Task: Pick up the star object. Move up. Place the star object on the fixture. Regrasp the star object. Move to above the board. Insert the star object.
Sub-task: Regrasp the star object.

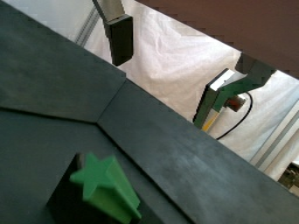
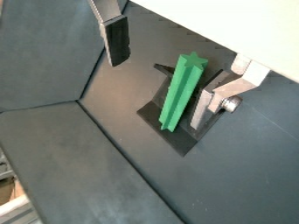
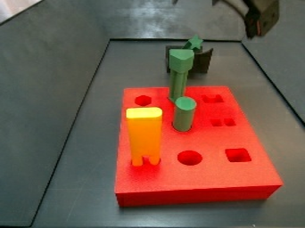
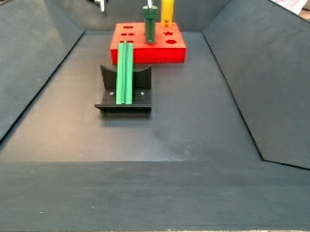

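Observation:
The star object (image 2: 180,91), a long green ridged bar, leans upright in the dark fixture (image 2: 176,136). In a side view the star object (image 4: 125,74) lies along the fixture (image 4: 125,101), in front of the red board (image 4: 169,54). My gripper (image 2: 163,86) hangs open above the bar and is not touching it; nothing is between its fingers (image 2: 117,39). In a wrist view the gripper (image 1: 163,87) is well clear of the star-shaped end (image 1: 105,182). In a side view the gripper (image 3: 256,13) is high at the back right, above the fixture (image 3: 204,61).
On the red board (image 3: 226,178) stand a tall green peg (image 3: 179,76), a shorter green round cylinder (image 3: 185,114) and a yellow-orange block (image 3: 144,134). Several shaped holes are open. Dark sloped walls (image 4: 49,82) ring the floor.

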